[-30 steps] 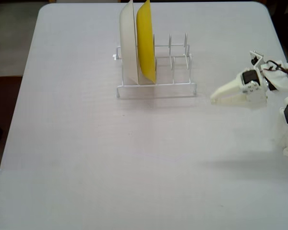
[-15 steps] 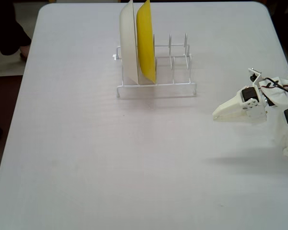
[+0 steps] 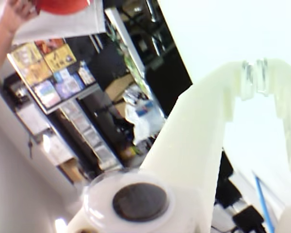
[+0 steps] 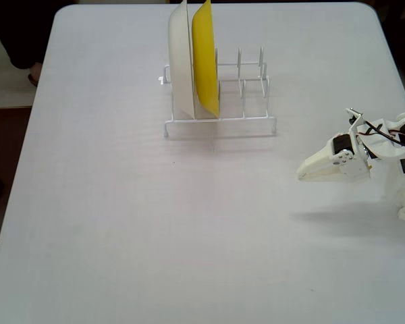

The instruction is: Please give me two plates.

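In the fixed view my gripper (image 4: 302, 173) hangs at the right edge of the frame, just above the pale surface (image 4: 155, 236), its tip pointing left. My fingertips meet at the upper right of the wrist view (image 3: 254, 77), so it is closed on nothing. The surface around it is bare. Farther off, in the upper middle of the fixed view, a white wire rack (image 4: 219, 125) stands well apart from me. A white plate (image 4: 181, 64) and a yellow plate (image 4: 205, 61) stand upright in its left slots, side by side. Only the wrist view looks past the surface, to blurred shelves (image 3: 63, 87) at the left, an arm (image 3: 7, 26) and a red plate (image 3: 63, 5) at the upper left corner. I see no light blue plate in either view.
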